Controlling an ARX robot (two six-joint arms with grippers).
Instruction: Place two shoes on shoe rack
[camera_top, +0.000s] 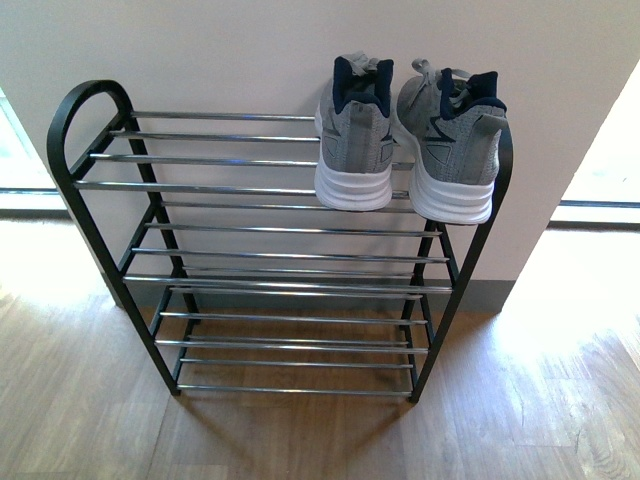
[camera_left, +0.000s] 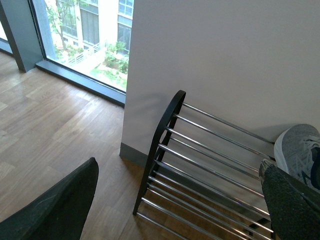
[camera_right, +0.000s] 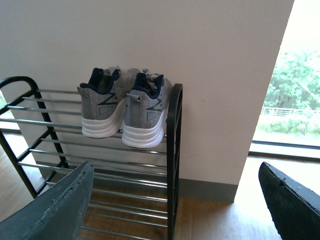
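Since both grey sneakers sit on the top tier of the shoe rack (camera_top: 200, 187), the task looks finished, judging by how things lie; the left sneaker (camera_top: 355, 140) and the right sneaker (camera_top: 455, 150) stand side by side at the rack's right end, just beside each other, upright on their white soles; each long axis runs front to back, heels toward the robot and toes toward the wall (camera_top: 200, 50); they lie ahead of and across from both arms, and the right arm seems the nearer, its wrist view facing the heels squarely; the left end effector (camera_left: 178, 170) is spread wide and holds nothing; the right end effector (camera_right: 175, 170) is likewise spread and empty; counted, there are two sneakers, one rack and two end effectors; no other shoes appear in any view, so any coming move is probably only a withdrawal clear of the rack.
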